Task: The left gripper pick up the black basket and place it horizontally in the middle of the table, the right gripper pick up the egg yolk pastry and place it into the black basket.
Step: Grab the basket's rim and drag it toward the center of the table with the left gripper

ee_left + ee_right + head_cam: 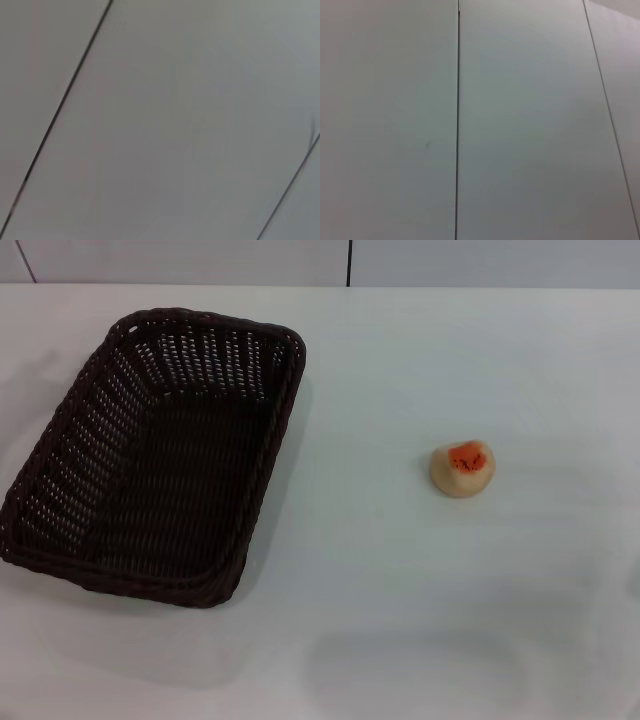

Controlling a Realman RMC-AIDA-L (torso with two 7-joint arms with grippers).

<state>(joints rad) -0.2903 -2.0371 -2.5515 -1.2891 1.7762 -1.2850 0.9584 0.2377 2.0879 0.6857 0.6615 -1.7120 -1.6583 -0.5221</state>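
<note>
The black basket (pixel 150 455) is a large dark woven wicker basket lying on the left side of the white table (pixel 420 620), its long side running away from me and tilted a little. It is empty. The egg yolk pastry (pixel 463 468) is a small cream ball with an orange-red speckled top, resting on the table right of centre, well apart from the basket. Neither gripper shows in the head view. Both wrist views show only plain pale panels with thin dark seams.
The table's far edge meets a pale wall with a dark vertical seam (pixel 349 262) at the back. Faint shadows fall on the table near the front edge.
</note>
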